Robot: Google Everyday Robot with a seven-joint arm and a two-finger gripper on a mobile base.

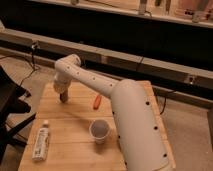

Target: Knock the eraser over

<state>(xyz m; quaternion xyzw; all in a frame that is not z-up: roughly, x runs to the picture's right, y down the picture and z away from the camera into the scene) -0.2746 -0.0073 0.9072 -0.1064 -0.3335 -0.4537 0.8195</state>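
Now tool (pixel 63 96) low over table's (pixel 75 130) far-left corner.

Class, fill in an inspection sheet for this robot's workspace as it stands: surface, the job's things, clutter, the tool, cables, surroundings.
Surface: wooden slatted table, light in colour.
Job's things: no eraser can be picked out; it may be hidden at the tool.
Clutter: white bottle lying flat near the front left; paper cup upright near the middle; small orange object lying beside the arm.
Tool: tool low over the table's back left part, at the end of the white arm.
Cables: dark cable hanging at the left behind the table.
Surroundings: dark chair at the left; long rail behind.
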